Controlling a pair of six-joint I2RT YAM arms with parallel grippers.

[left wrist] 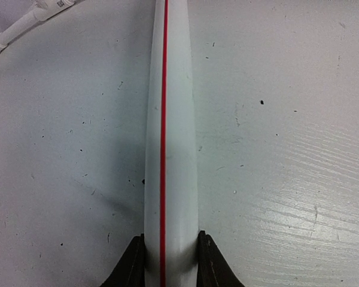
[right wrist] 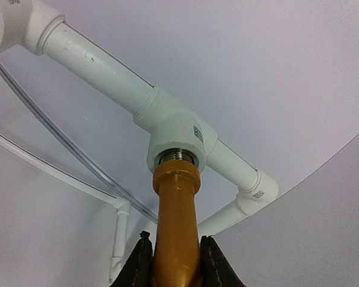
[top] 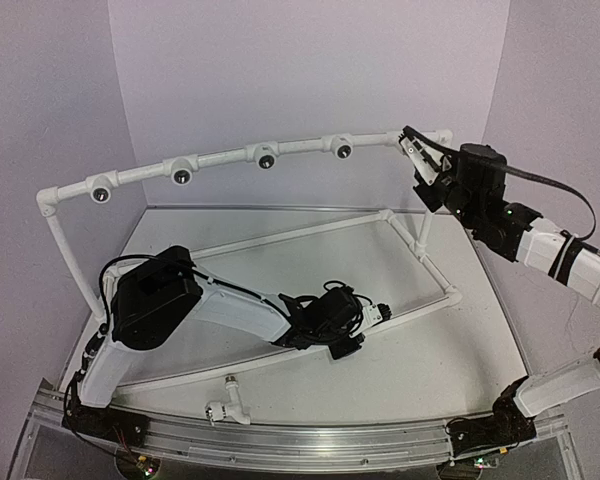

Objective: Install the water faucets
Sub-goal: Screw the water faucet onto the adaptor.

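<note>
Tool right (right wrist: 176,240): clamps smooth orange faucet (right wrist: 176,206) | tool left (left wrist: 170,242): clamps round white pipe (left wrist: 175,119)

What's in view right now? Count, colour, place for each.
pipe frame: one, white, standing on the table, top rail across the back
open sockets: four, dark-centred, along the top rail
yellow-orange faucet: one, at the tee socket near the rail's right end, threads showing
white faucet: one, lying loose near the table's front edge
base pipe: one, white with a red stripe, low on the table
table: one, white
metal rail: one, silver, near edge
left gripper: shut on the base pipe
right gripper: shut on the yellow-orange faucet
</note>
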